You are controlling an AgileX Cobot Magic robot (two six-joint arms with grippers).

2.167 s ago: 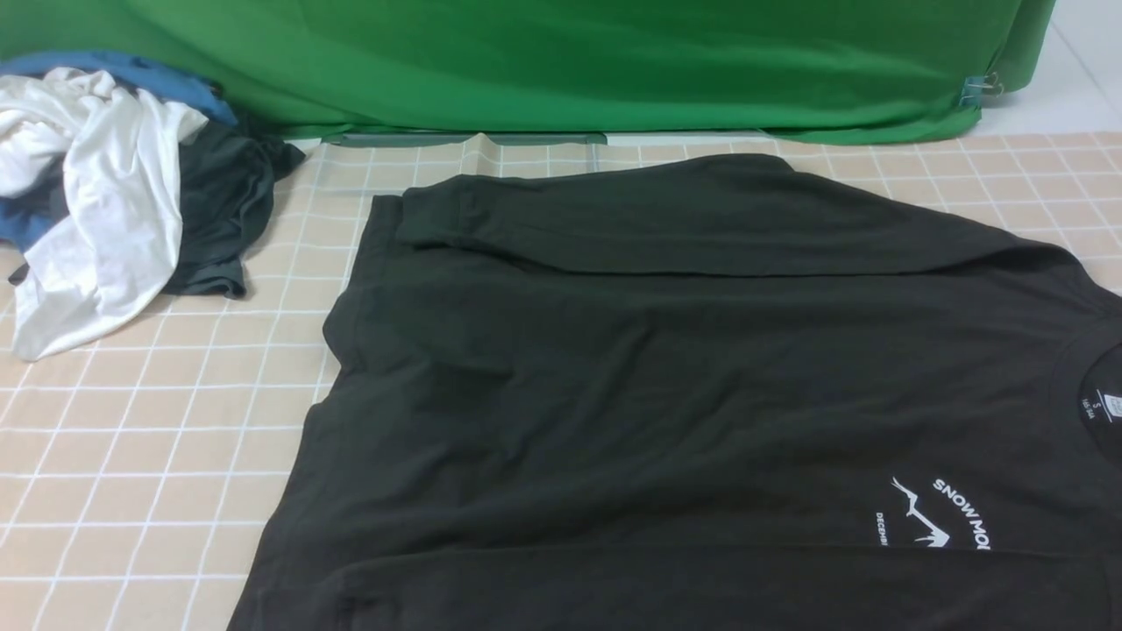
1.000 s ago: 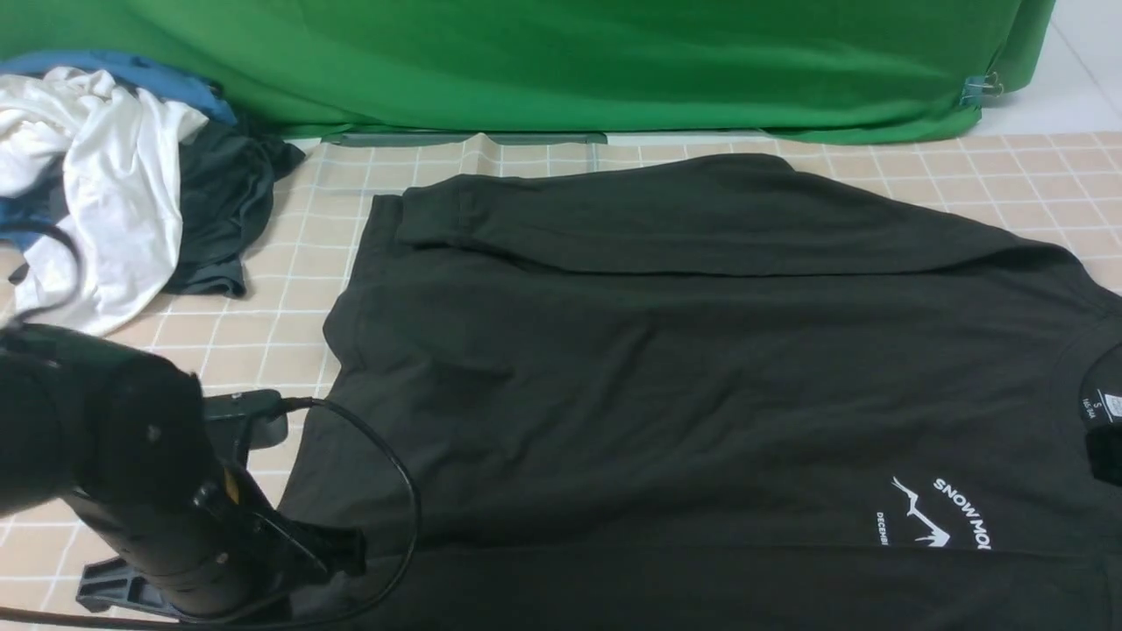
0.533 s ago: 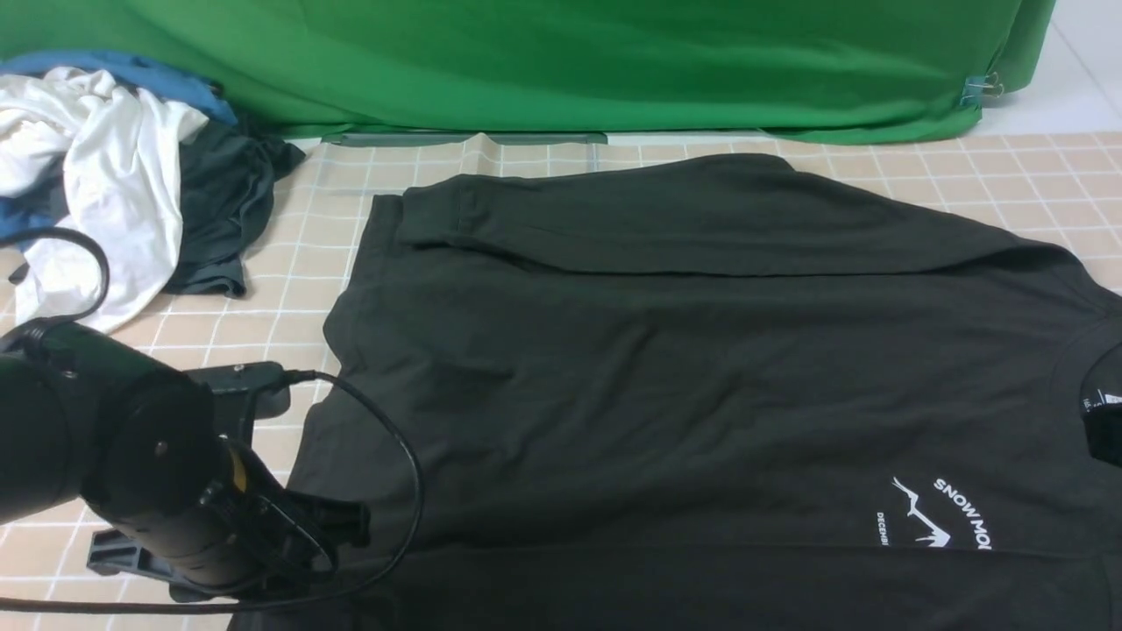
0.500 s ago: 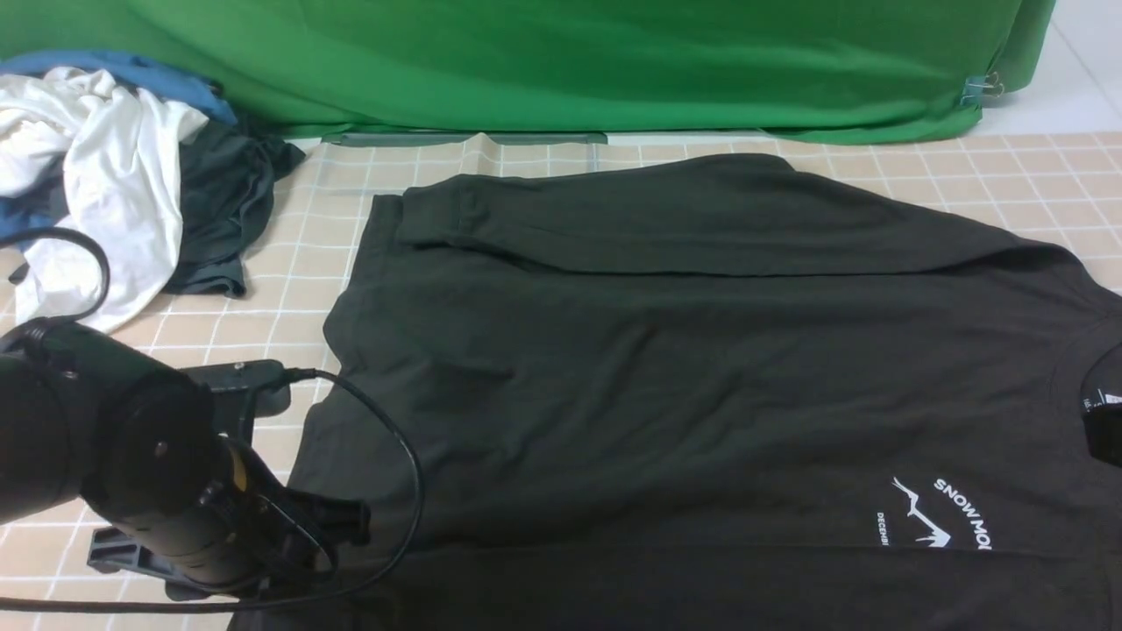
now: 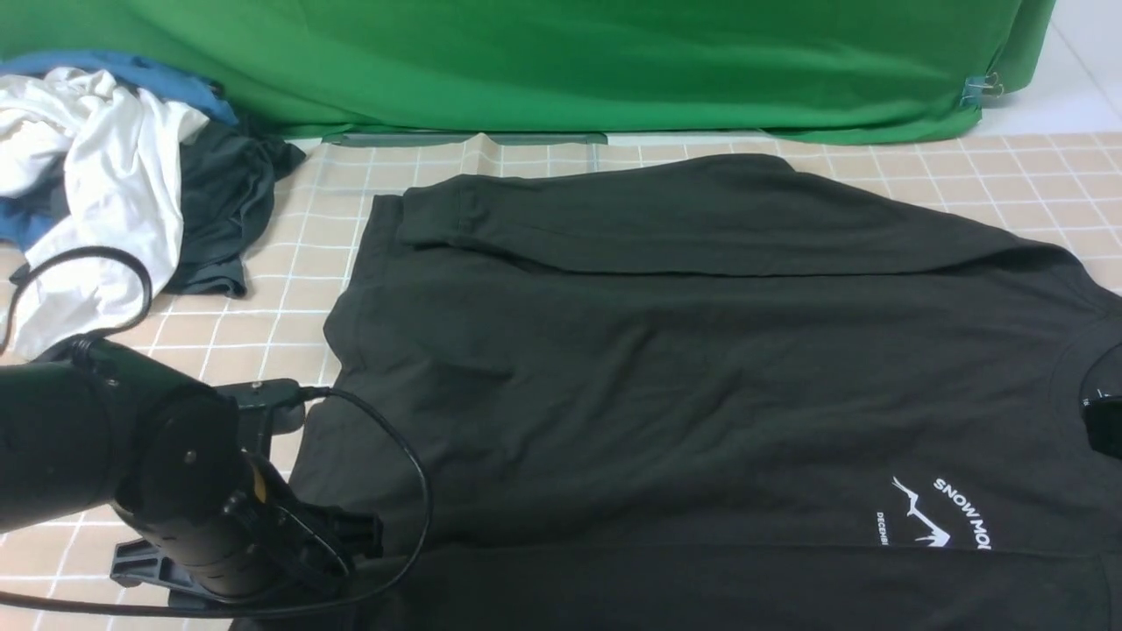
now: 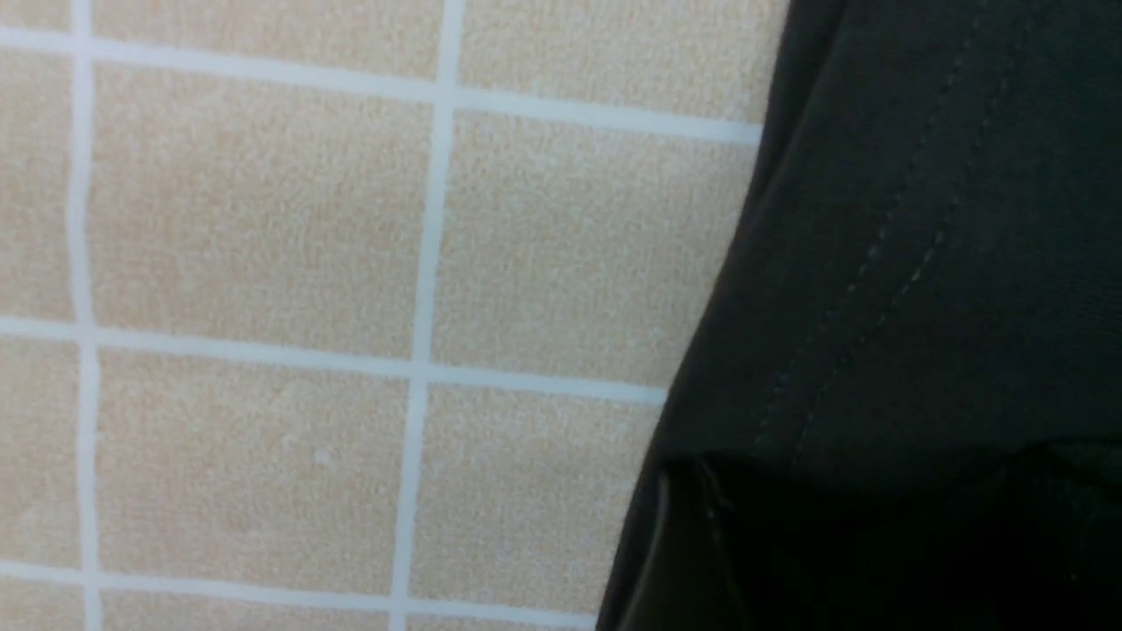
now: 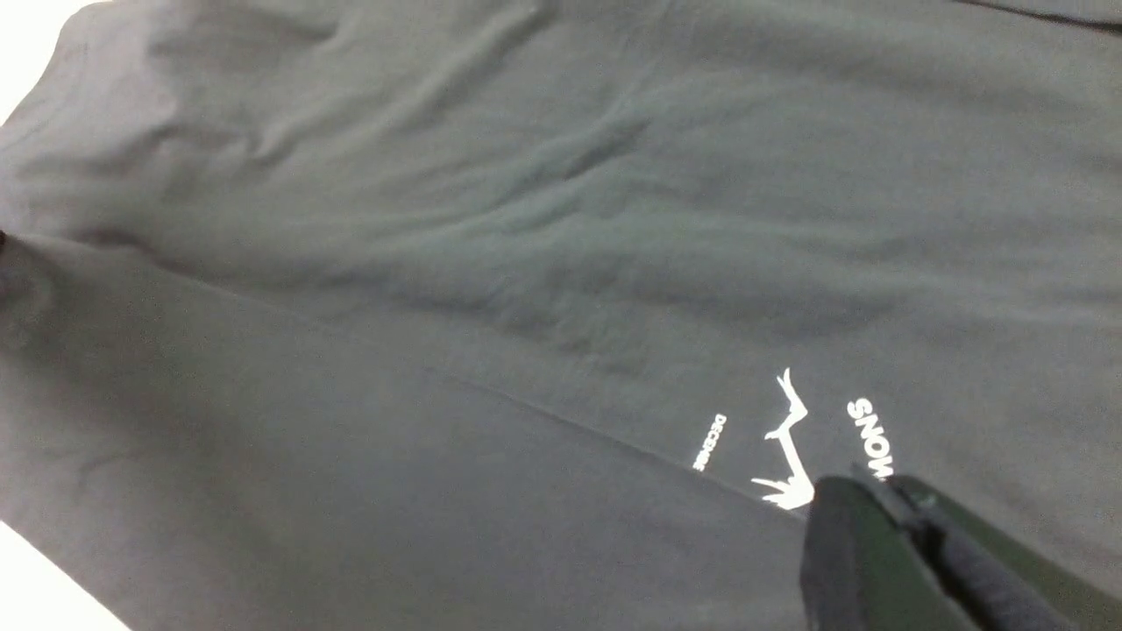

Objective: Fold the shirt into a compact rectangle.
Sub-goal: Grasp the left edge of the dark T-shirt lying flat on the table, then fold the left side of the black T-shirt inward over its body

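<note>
Starting at my far left, the white garment (image 5: 105,184) and the dark grey garment (image 5: 219,210) lie heaped at the far corner of the checked tablecloth (image 5: 263,333), well apart from the job.

Nearer me, my left gripper (image 5: 337,543) hangs low at the near left corner of the shirt (image 5: 666,377), right by the hem (image 6: 877,263). My left wrist view shows that stitched hem lying on the tablecloth (image 6: 263,219), with a folded edge beside it. My fingers show faintly there, and they stand apart (the front view gives me just a dark bulk).

The shirt lies flat across the middle and right of the table, hem to my left, collar (image 5: 1074,368) to my right. Its far long side is turned in over the body. A straight edge along the near side, just under the logo (image 5: 920,517), looks to me like the near side turned in too.

So I judge the two lengthwise folds done and the crosswise folds, hem towards collar, yet to come. It is a long band for now, not a compact rectangle.

At the right, my right gripper (image 7: 885,543) is pinched together on nothing, poised well above the cloth beside the logo (image 7: 789,447).
</note>
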